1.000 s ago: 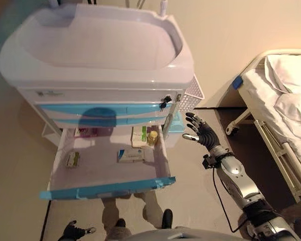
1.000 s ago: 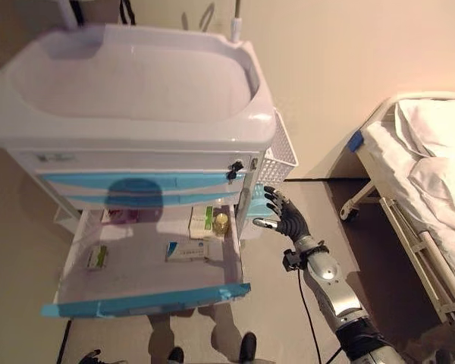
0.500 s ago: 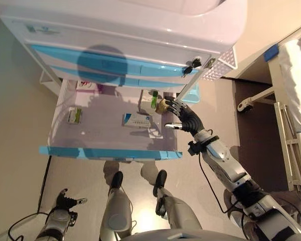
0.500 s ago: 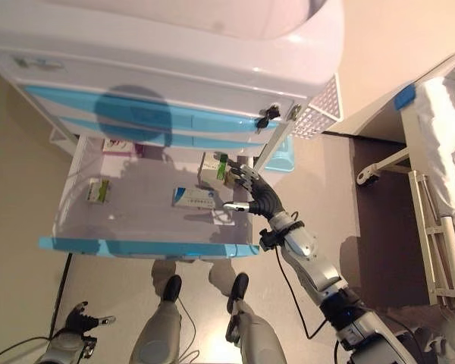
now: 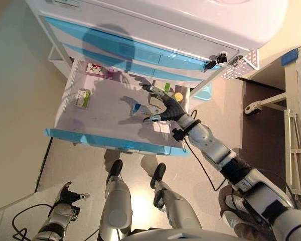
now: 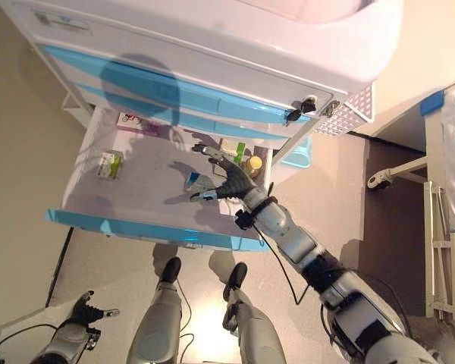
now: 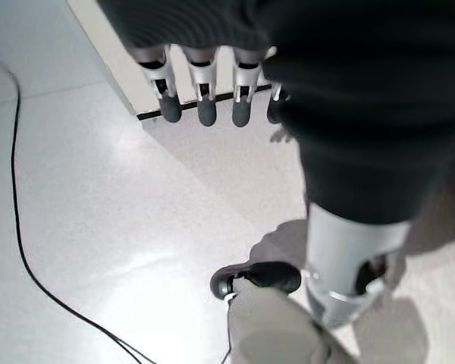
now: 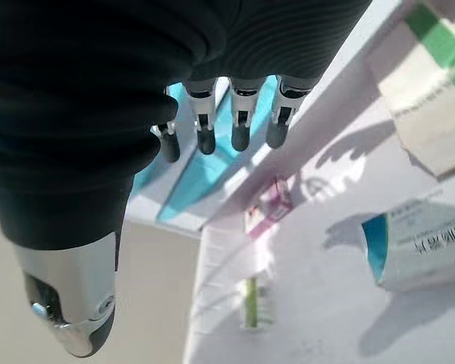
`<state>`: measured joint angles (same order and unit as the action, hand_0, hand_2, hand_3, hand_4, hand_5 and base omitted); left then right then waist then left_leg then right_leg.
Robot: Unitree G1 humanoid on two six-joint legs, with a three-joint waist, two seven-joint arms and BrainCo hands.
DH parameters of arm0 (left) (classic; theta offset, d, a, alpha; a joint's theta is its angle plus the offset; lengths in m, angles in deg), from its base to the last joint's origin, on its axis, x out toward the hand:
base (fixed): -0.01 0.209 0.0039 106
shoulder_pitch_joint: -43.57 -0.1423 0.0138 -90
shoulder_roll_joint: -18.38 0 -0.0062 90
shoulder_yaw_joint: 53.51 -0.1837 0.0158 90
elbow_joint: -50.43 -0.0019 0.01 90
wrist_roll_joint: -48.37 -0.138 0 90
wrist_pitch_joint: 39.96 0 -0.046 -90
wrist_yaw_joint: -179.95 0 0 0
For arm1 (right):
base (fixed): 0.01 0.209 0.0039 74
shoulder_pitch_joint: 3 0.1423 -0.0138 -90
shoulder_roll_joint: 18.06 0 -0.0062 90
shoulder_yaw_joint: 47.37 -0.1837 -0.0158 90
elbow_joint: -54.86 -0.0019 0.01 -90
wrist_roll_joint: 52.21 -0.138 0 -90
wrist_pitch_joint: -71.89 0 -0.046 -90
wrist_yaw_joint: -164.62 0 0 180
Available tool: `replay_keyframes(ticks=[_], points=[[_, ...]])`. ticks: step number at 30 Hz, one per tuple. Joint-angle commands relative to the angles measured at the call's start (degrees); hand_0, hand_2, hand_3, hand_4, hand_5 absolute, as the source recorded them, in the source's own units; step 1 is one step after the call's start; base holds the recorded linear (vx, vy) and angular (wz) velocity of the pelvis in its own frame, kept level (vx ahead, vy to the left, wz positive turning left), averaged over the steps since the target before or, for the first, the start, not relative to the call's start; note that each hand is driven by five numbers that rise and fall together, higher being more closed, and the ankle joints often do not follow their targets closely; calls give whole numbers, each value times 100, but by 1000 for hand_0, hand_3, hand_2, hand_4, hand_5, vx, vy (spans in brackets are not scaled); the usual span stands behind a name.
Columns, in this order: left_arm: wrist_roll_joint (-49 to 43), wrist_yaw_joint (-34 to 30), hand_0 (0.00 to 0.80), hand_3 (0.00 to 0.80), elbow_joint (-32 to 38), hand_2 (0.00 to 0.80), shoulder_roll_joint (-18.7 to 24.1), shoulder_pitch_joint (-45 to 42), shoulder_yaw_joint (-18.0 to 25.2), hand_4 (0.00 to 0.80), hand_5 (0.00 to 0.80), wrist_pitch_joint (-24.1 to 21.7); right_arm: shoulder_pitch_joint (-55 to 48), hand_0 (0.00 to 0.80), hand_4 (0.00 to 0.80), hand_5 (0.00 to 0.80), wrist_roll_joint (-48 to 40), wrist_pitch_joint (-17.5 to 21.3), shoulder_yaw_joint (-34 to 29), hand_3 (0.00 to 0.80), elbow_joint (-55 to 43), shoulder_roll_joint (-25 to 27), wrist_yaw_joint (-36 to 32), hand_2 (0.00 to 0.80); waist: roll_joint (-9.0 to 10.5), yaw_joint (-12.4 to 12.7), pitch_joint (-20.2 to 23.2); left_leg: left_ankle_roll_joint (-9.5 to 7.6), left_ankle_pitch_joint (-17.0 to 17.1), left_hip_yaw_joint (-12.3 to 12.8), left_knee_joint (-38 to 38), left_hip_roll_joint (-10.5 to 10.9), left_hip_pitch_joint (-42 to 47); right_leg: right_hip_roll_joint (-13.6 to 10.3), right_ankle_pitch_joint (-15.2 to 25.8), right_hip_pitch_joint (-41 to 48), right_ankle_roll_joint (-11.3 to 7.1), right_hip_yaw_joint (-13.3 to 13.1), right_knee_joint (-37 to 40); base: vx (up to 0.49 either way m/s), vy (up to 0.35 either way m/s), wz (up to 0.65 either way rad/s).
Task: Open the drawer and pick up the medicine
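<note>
The cart's bottom drawer [image 5: 105,140], white with a blue front, stands pulled out. Inside lie a blue-and-white medicine box [image 5: 139,110], a small green-and-white box [image 5: 82,98], a pink box [image 5: 98,69], a green-striped box [image 8: 425,83] and a yellow bottle [image 5: 177,96]. My right hand [image 5: 165,108] hovers open over the drawer's right half, fingers spread just above the blue-and-white box [image 8: 421,246], holding nothing. My left hand [image 5: 65,197] hangs low near the floor, fingers [image 7: 205,98] straight and empty.
The white medical cart [image 5: 165,25] with upper blue drawers overhangs the open drawer. A white mesh basket [image 5: 241,68] hangs on the cart's right side. A hospital bed frame [image 5: 296,125] stands to the right.
The camera has tilted down and shifted. My right hand has moved left from the drawer's right edge to over its inside, above the blue-and-white box.
</note>
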<state>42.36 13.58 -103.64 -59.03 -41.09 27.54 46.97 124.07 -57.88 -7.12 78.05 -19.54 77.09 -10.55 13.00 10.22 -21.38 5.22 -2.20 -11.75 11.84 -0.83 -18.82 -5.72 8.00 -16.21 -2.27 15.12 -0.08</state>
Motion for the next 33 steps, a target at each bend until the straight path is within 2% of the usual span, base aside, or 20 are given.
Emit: replay_keyframes(ticks=[1,7,18,33], points=[[-244,166,0,0,-21,0,185,-29,-61,0,0,-23,252,0,0,0,481,187,58,0,-69,-134,332,0,-12,122,86,-395,492,-182,-339,370,-273,-103,-583,50,-464,23,-705,11,-4,6],[-242,209,0,0,-130,0,155,65,-265,0,0,-15,810,0,0,0,1468,-122,364,0,781,-409,697,0,-101,241,33,-409,517,-252,-345,408,-325,-129,-589,23,-472,73,-743,13,1,10],[-107,361,0,0,-208,0,66,244,-530,0,0,-9,1700,0,0,0,2353,-566,488,0,2272,-850,1174,0,-214,358,-94,-419,499,-296,-307,438,-373,-137,-602,-7,-463,82,-764,1,0,1],[36,438,0,0,-384,0,-4,426,-793,0,0,8,2636,0,0,0,2759,-972,575,0,3975,-1072,1476,0,-337,427,-162,-423,519,-331,-278,498,-467,-176,-567,-94,-456,71,-788,-1,4,1]])
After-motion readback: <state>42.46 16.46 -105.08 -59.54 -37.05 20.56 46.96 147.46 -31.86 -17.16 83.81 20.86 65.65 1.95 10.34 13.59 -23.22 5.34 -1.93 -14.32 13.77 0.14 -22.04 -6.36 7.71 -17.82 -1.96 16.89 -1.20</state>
